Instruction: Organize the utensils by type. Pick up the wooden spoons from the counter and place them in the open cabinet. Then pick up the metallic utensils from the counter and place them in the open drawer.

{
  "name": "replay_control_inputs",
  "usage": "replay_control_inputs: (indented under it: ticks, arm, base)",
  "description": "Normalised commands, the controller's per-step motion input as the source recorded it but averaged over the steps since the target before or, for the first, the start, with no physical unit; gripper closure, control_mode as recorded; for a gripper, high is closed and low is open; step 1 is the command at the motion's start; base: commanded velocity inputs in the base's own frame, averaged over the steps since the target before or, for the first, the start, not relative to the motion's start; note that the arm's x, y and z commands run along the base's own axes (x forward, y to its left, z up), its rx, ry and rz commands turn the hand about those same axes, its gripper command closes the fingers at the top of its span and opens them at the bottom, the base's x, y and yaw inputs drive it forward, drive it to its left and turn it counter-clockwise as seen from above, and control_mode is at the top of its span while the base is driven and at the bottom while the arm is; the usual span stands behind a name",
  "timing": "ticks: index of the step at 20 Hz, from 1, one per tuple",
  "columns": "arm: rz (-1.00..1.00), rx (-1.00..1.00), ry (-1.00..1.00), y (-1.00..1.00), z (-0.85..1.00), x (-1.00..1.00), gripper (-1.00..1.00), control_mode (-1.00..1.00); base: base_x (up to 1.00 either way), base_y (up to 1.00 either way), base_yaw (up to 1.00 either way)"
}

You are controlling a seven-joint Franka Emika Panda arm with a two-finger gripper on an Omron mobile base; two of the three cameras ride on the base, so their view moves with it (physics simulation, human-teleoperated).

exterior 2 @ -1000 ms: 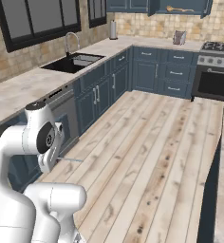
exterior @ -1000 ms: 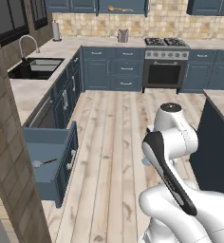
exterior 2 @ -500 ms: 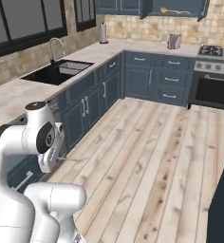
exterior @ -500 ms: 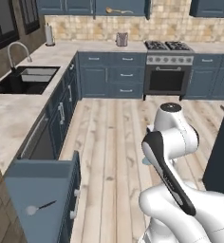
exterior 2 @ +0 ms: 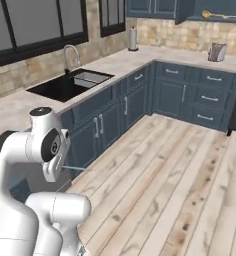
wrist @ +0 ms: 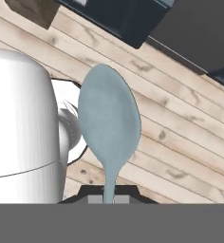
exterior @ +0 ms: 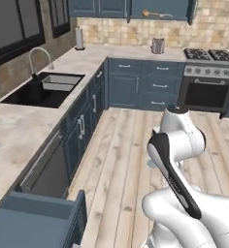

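Observation:
In the hand view my gripper is shut on the thin handle of a pale silver-blue metal spoon, whose oval bowl stands above the plank floor. A pale sliver of that spoon shows beside my folded arm in the left base view. From the right base view it shows as a thin line sticking out of the hand. The open drawer juts out at the lower left, its inside mostly cut off. The wooden spoon lies in the open cabinet over the far counter.
A black sink with a tap is set in the left counter. A stove stands at the back right, with a small metal container and a paper towel roll on the far counter. Plank floor spreads ahead.
The base has moved, so the whole scene shifted: the drawer slid to the lower left corner and the sink counter came closer. The arm holds its pose with the spoon.

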Motion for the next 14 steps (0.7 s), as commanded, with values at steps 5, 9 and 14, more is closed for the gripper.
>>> replay_control_inputs:
  ticks: [5,9,14]
  arm:
    - [0.00,0.00,0.00,0.00,0.00,0.00,1.00,1.00]
    - [0.00,0.00,0.00,0.00,0.00,0.00,1.00,1.00]
    - [0.00,0.00,0.00,0.00,0.00,0.00,1.00,1.00]
  base:
    - [0.95,0.00,0.55]
    - [0.88,0.00,0.64]
    - [0.75,-0.01,0.80]
